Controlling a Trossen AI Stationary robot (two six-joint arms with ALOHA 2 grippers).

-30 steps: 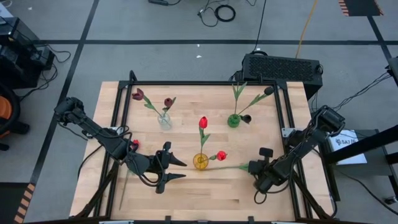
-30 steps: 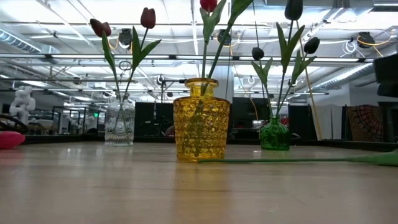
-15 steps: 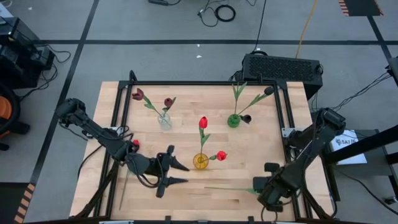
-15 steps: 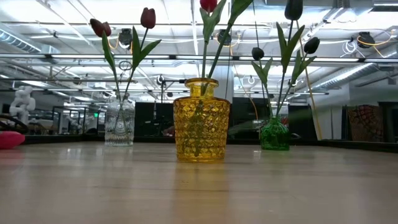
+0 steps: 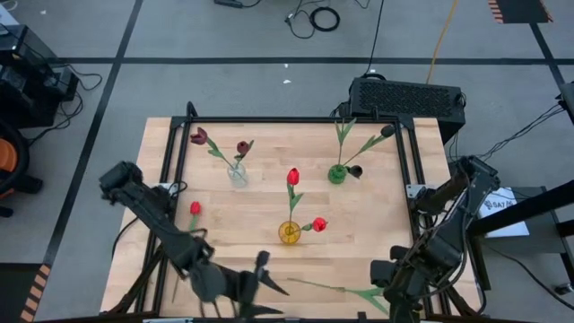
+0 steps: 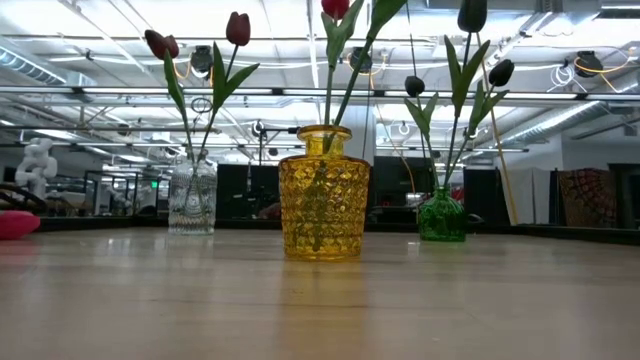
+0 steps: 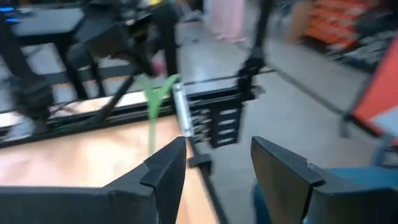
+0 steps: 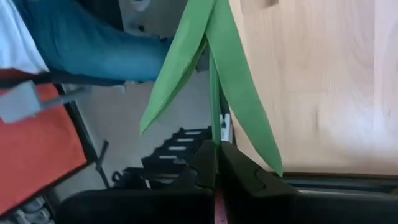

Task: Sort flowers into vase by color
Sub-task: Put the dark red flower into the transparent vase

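Item: green tulip stem (image 8: 214, 93), leaves fanning ahead, pinched in my right gripper (image 8: 216, 163). My left gripper (image 7: 214, 165): spread, empty.

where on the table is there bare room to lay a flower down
Free: the wood between the clear vase and green vase, and the right side below the green vase. Crowded: around the yellow vase, and the front edge, where the left gripper and the right gripper, shut on a stem, sit.
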